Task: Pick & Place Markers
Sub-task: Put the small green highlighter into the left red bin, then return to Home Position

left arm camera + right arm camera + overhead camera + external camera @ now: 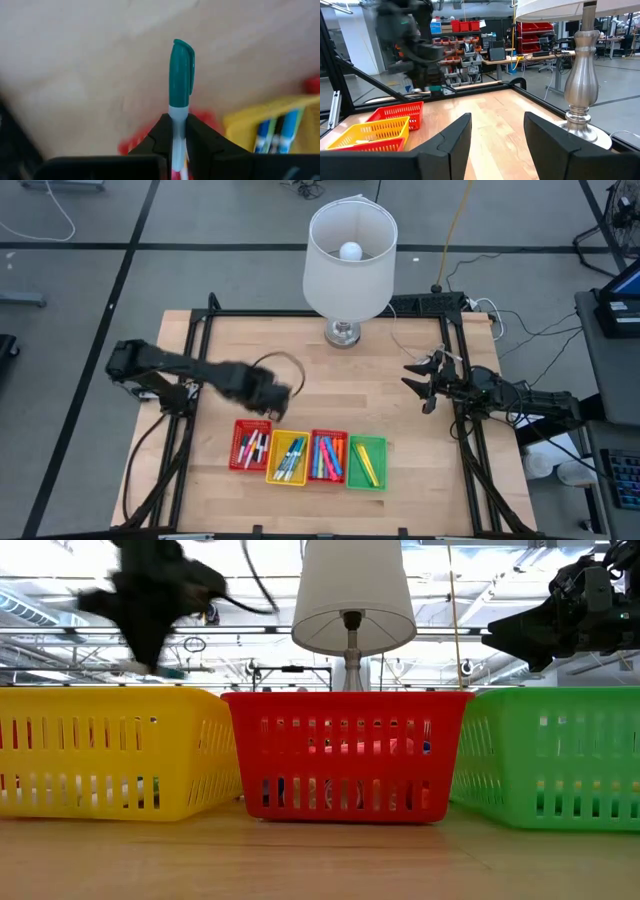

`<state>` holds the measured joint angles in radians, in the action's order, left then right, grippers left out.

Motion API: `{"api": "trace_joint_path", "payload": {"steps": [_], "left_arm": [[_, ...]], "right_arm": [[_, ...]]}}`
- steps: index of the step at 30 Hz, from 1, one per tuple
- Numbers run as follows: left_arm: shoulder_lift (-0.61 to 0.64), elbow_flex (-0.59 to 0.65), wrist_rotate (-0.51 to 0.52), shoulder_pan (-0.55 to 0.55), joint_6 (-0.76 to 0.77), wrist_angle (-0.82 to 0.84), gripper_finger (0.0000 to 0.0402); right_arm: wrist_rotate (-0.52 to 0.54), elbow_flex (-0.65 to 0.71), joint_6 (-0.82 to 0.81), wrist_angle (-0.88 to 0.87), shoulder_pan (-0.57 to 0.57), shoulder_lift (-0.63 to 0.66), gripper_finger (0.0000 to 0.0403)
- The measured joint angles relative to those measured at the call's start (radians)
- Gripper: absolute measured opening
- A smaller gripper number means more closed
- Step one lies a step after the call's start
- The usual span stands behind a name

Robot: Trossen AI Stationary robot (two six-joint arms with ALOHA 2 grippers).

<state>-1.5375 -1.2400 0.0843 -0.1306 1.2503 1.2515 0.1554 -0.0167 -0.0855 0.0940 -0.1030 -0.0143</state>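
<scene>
Now | left gripper clamped on green-capped marker, axis across fingers | your trays directly below | right gripper idle, open, right edge.

No readable text, labels or numbers

Bright, even light (left arm motion-blurred).

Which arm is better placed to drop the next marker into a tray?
Left. The left gripper is shut on a green-capped marker and hovers beside the red tray. The right gripper waits open and empty near the table's right edge, away from the trays.
</scene>
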Motion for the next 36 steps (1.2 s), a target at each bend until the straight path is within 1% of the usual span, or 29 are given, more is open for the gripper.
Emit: {"api": "trace_joint_path", "payload": {"steps": [3, 5, 7, 11, 13, 16, 21, 23, 25, 28, 33, 36], "left_arm": [[0.013, 0.0, -0.001, -0.13, 0.23, 0.05, 0.0034], [0.007, 0.0, -0.006, -0.211, 0.386, 0.055, 0.0034], [-0.014, 0.0, -0.007, -0.272, 0.51, 0.042, 0.0034], [-0.057, 0.0, -0.004, -0.332, 0.634, 0.026, 0.0034], [-0.083, 0.0, -0.033, -0.346, 0.682, 0.021, 0.0038], [-0.132, 0.0, -0.099, -0.357, 0.715, 0.016, 0.0042], [-0.166, 0.0, -0.086, -0.355, 0.727, -0.003, 0.0046], [-0.166, 0.0, -0.083, -0.346, 0.723, -0.044, 0.0056], [-0.165, 0.0, -0.084, -0.338, 0.723, -0.075, 0.0074], [-0.165, 0.0, -0.089, -0.334, 0.722, -0.111, 0.0114], [-0.165, 0.0, -0.158, -0.328, 0.774, -0.159, 0.0184], [-0.165, 0.0, -0.191, -0.328, 0.795, -0.166, 0.021]], "right_arm": [[0.0, 0.0, 0.0, 0.0, 0.0, 0.0, 0.0169], [0.0, 0.0, 0.0, 0.0, 0.0, 0.0, 0.0169], [0.0, 0.0, 0.0, 0.0, 0.0, 0.0, 0.0169], [0.0, 0.0, 0.0, 0.0, 0.0, 0.0, 0.0169], [0.0, 0.0, 0.0, 0.0, 0.0, 0.0, 0.0169], [0.0, 0.0, 0.0, 0.0, 0.0, 0.0, 0.0169], [0.0, 0.0, 0.0, 0.0, 0.0, 0.0, 0.0169], [0.0, 0.0, 0.0, 0.0, 0.0, 0.0, 0.0169], [0.0, 0.0, 0.0, 0.0, 0.0, 0.0, 0.0169], [0.0, 0.0, 0.0, 0.0, 0.0, 0.0, 0.0169], [0.0, 0.0, 0.0, 0.0, 0.0, 0.0, 0.0169], [0.0, 0.0, 0.0, 0.0, 0.0, 0.0, 0.0169]]}}
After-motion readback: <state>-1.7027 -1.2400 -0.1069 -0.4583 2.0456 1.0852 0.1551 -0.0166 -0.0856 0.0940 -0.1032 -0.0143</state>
